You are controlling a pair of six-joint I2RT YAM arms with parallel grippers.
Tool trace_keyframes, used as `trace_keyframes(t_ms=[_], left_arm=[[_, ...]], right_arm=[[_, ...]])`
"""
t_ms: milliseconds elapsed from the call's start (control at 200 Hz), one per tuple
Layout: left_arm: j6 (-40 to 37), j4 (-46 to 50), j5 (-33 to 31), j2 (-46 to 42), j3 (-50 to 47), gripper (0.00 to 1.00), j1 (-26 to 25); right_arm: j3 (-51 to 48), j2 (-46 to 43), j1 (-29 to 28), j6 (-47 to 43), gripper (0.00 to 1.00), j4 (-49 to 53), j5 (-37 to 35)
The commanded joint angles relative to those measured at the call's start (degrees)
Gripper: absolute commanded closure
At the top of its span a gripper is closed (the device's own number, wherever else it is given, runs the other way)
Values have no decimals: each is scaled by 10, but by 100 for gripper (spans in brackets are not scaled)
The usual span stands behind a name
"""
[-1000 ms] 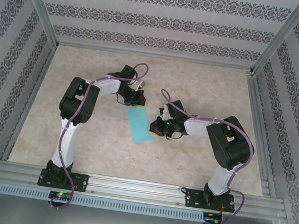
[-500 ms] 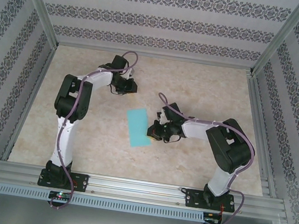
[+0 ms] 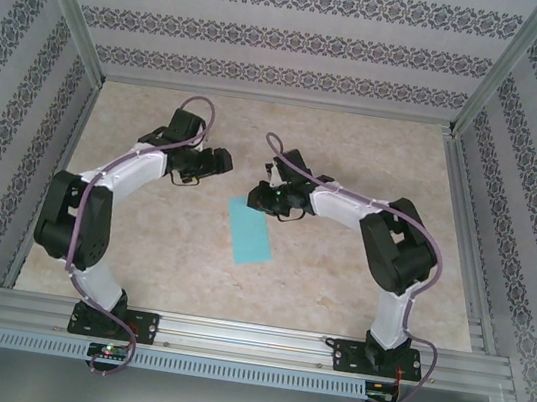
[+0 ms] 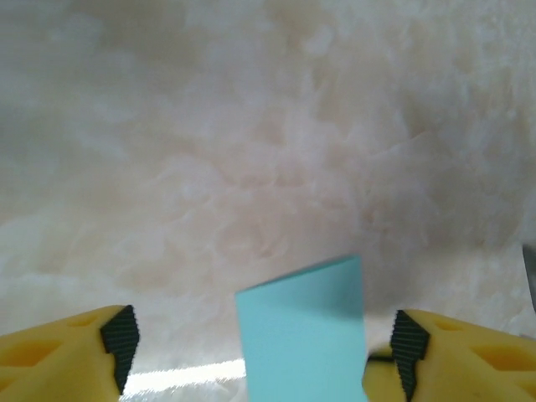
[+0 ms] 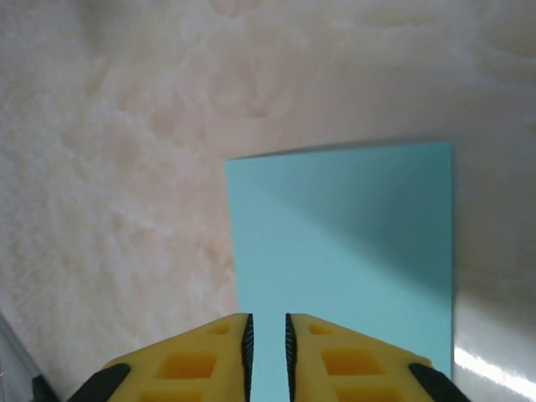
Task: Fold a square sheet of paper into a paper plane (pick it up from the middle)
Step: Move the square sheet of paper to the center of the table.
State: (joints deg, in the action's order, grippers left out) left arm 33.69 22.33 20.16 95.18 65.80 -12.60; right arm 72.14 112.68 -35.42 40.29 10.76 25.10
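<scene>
The square sheet of paper (image 3: 250, 232) is turquoise and lies flat on the table as a folded narrow rectangle, slanted between the two arms. My left gripper (image 3: 224, 162) hovers just beyond its far left corner, apart from it. In the left wrist view the paper's end (image 4: 306, 335) shows between the yellow fingers (image 4: 84, 356), and the left gripper (image 4: 265, 347) is wide open. My right gripper (image 3: 255, 198) is at the paper's far end. In the right wrist view the right gripper (image 5: 267, 343) has a narrow gap between its jaws, with the paper (image 5: 343, 243) below and nothing pinched.
The marbled beige tabletop (image 3: 356, 154) is bounded by patterned walls and aluminium posts. A metal rail (image 3: 248, 340) carries both arm bases at the near edge. The right arm's elbow (image 3: 398, 246) stands to the right of the paper.
The left gripper drew back to the far left and opened wide. The right gripper moved from the paper's right side to its far end, jaws parting slightly.
</scene>
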Motion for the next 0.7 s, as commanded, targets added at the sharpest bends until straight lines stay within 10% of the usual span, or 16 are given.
trace_keyframes(t_ms=[0, 440, 694], left_arm=[[8, 5, -15, -29, -32, 14, 9], [9, -2, 71, -37, -69, 3, 10], [24, -33, 117, -79, -130, 0, -3]], right_arm=[[37, 43, -4, -17, 76, 48, -32], [-26, 19, 68, 88, 72, 56, -139], [-10, -38, 44, 26, 52, 54, -147]])
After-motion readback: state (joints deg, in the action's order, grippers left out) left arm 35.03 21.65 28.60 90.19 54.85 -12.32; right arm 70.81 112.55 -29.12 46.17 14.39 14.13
